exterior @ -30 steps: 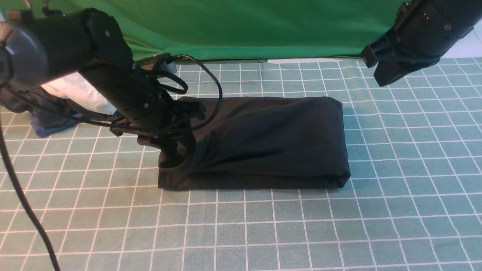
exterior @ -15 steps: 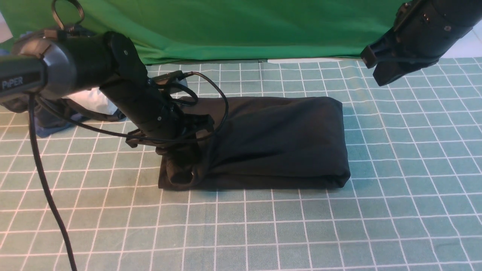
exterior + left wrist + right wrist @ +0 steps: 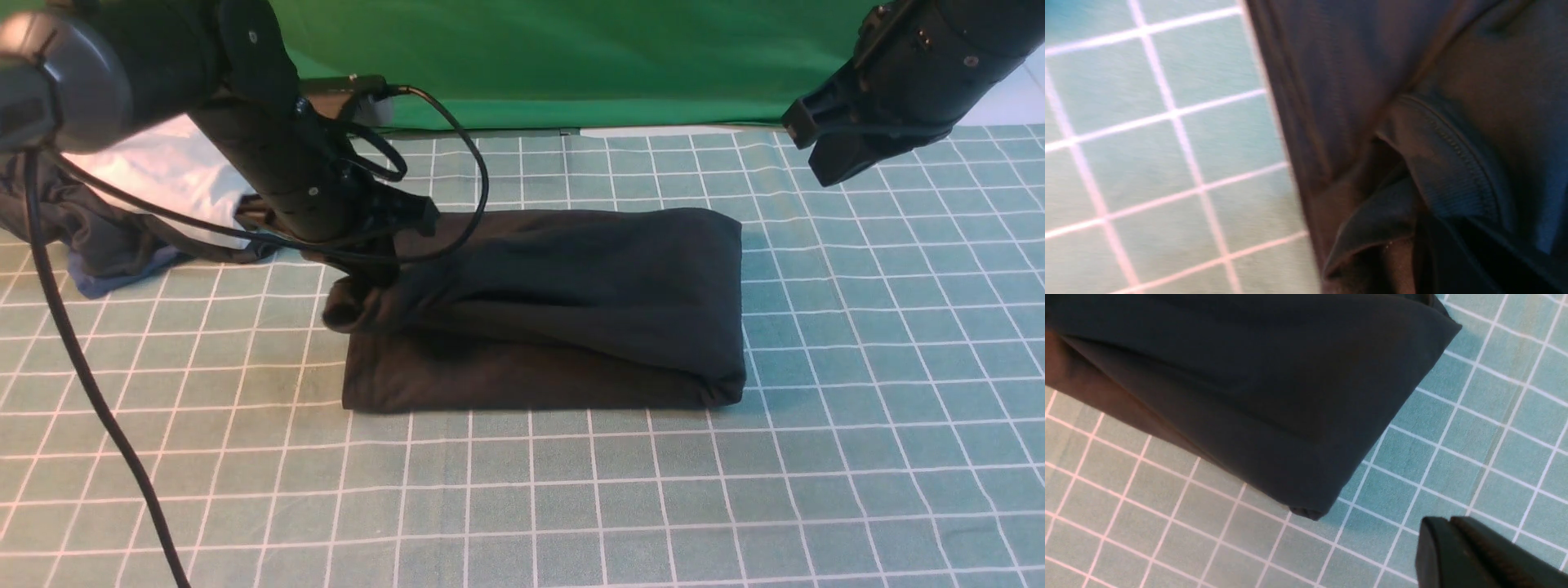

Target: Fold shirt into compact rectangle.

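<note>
1. Teal checked cloth (image 3: 571, 506) covers the table; the black cable (image 3: 82, 392) of the left arm hangs over its near left part.
2. On the middle of the cloth lies the shirt (image 3: 571, 310), already folded to a long band of several layers; no sleeve shows.
3. At its left end the left gripper (image 3: 371, 282) is clenched on a bunch of the top layer, with a ribbed edge (image 3: 1453, 163), and holds it a little above the lower layer.
4. I judge that one fold is left: to carry this end over toward the right end, then to flatten.
5. Beyond the shirt's right end the right gripper (image 3: 824, 167) hangs high, fingers closed, grasping nothing; it is not in the way.
6. Far left lie a white garment (image 3: 163, 175) and a grey garment (image 3: 73, 229) with blue cloth (image 3: 98, 282), close to the left arm; whether they touch the shirt, the arm hides. A green backdrop (image 3: 571, 57) closes the scene.
</note>
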